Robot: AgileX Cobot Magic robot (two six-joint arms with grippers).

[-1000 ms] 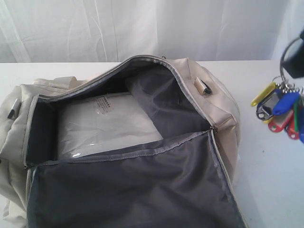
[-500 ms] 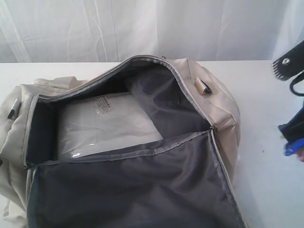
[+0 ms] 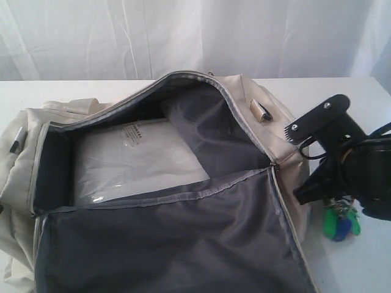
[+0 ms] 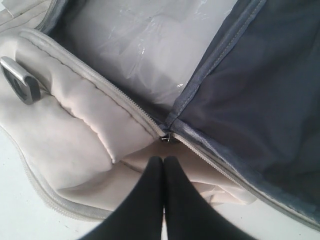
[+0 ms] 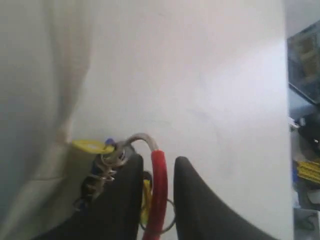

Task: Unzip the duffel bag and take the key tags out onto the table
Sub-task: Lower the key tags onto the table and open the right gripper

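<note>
key tags (image 5: 158, 185) pinched between right fingers (image 5: 197, 205), beside duffel bag (image 3: 287, 145)

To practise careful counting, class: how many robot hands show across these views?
2. The left hand, closed and empty, is over the end of the duffel bag by the zipper. The right hand, right of the bag, grips the key tags.

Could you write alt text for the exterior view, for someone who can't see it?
A cream duffel bag lies unzipped on a white table, its dark grey lining and a plastic-wrapped package showing inside. Beside it, the black right end effector holds a bunch of key tags, green and blue ones dangling low over the tabletop.
</note>
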